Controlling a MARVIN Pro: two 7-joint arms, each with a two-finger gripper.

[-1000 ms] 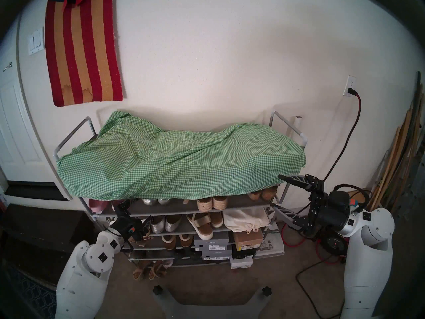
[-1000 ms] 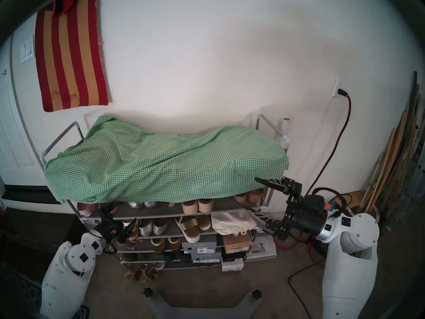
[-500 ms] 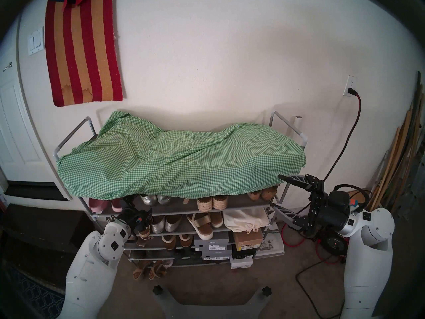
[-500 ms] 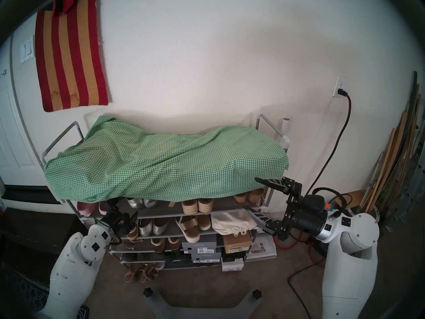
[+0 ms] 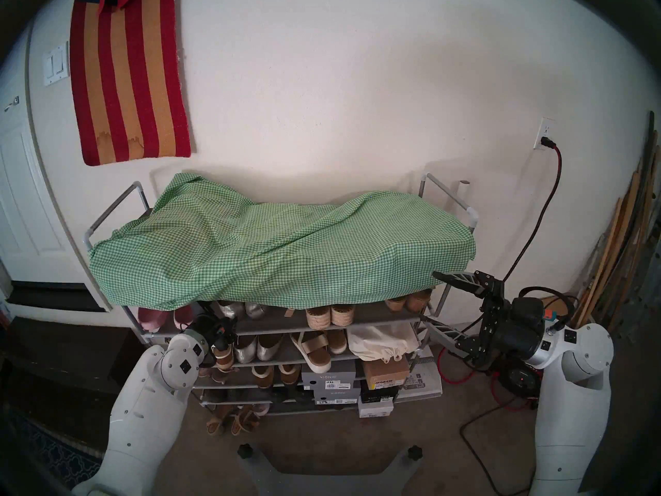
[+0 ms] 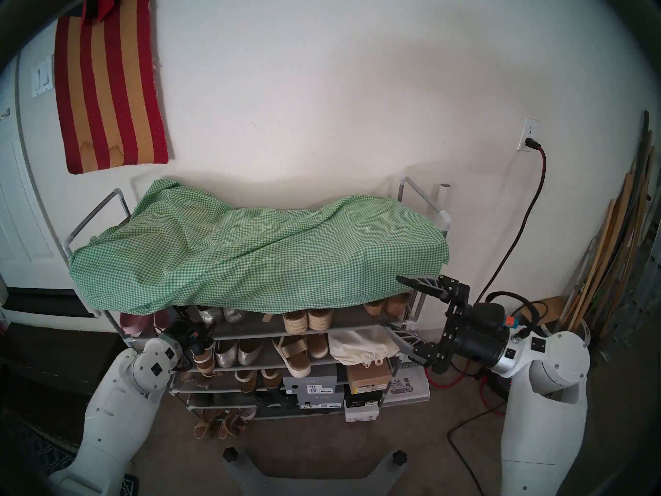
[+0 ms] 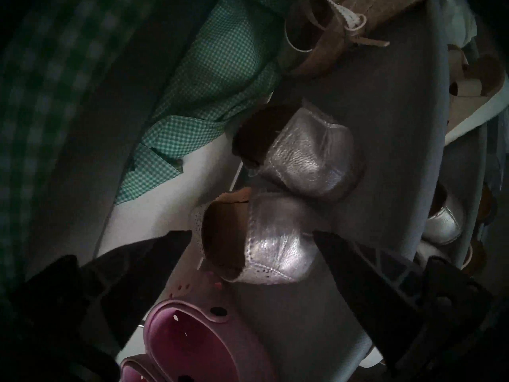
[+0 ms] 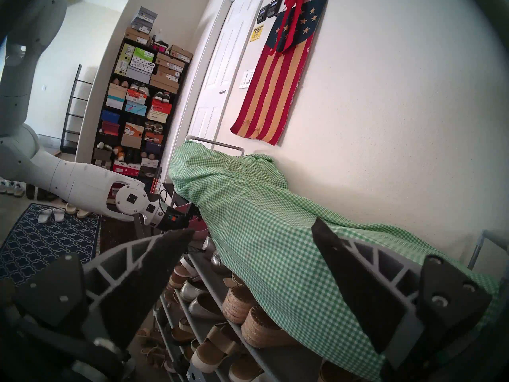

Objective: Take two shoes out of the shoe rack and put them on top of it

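The two perforated silver-gold flats (image 7: pixel 275 243) (image 7: pixel 305 155) stand side by side on the second shelf of the shoe rack (image 5: pixel 447 198), toes outward. In the head view (image 5: pixel 229 307) the green gingham cloth (image 5: pixel 286 248) over the rack's top half partly hides them. My left gripper (image 7: pixel 252 233) is open under the cloth's edge, one finger at each end of the nearer flat, not closed on it. It also shows in the head views (image 5: pixel 220 314) (image 6: pixel 195 318). My right gripper (image 5: pixel 430 298) (image 8: pixel 253 227) is open and empty beside the rack's right front corner.
Pink slip-ons (image 7: pixel 187 340) (image 5: pixel 153 316) sit just left of the flats. Plain silver flats (image 5: pixel 255 348) are one shelf lower. Espadrilles (image 5: pixel 331 314), sandals, a white bag (image 5: pixel 382 341) and shoe boxes (image 5: pixel 329 380) fill the shelves. A red cable (image 5: pixel 551 184) and leaning boards (image 5: pixel 622 252) are at right.
My left arm has swung up and right, carrying the open gripper from the third shelf level to the second shelf under the cloth. The right arm has not moved.
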